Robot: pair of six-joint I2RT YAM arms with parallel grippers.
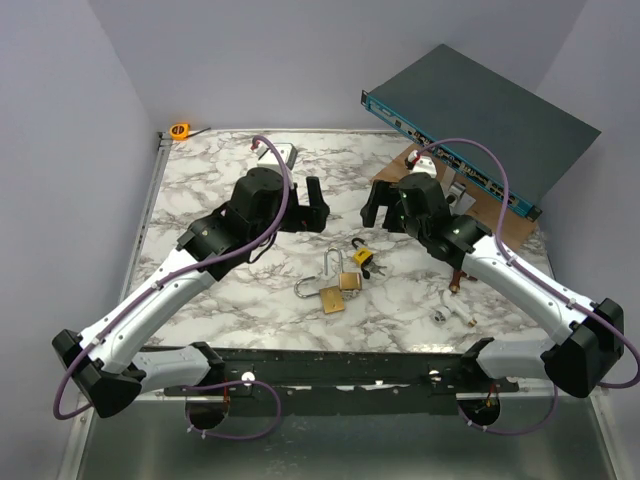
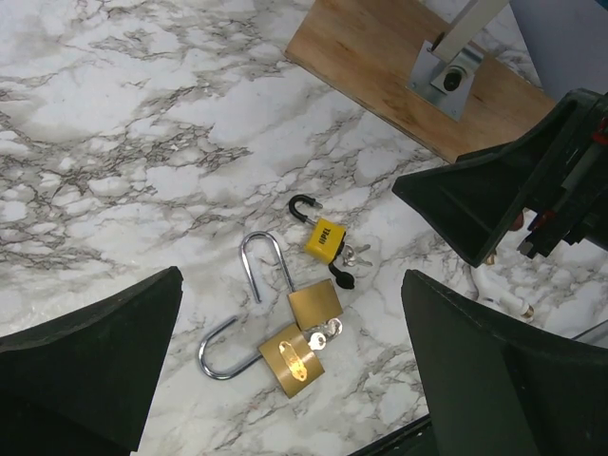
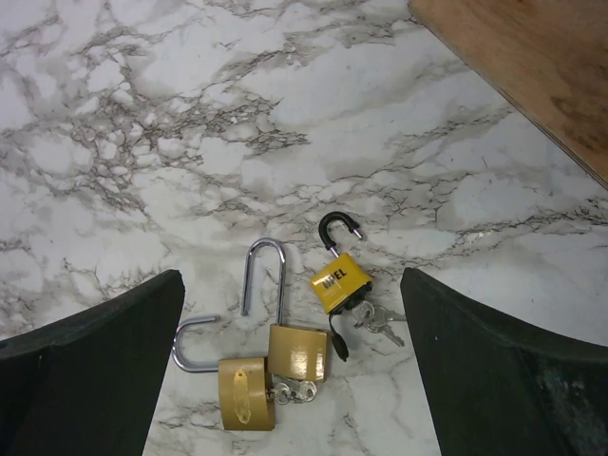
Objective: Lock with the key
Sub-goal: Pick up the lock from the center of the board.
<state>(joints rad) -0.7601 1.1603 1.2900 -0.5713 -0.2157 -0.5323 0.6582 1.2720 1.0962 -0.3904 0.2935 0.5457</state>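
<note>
Three padlocks wait unlocked: a yellow padlock [image 3: 340, 281] with its keys [image 3: 378, 324] hanging, and two brass padlocks [image 3: 297, 351] touching each other, all on the marble table [image 1: 200, 180] near the wooden board [image 3: 532, 66]. The left gripper [image 1: 308, 205] and right gripper [image 1: 385, 205] hover beside the board, jaws wide and empty. Locking has evidently not begun; next, one must pin a lock body while the other closes the shackle and turns the key.

Marble-look table [image 1: 200, 185], pale lilac walls [image 1: 70, 100], perhaps steel floor [image 1: 330, 455].
</note>
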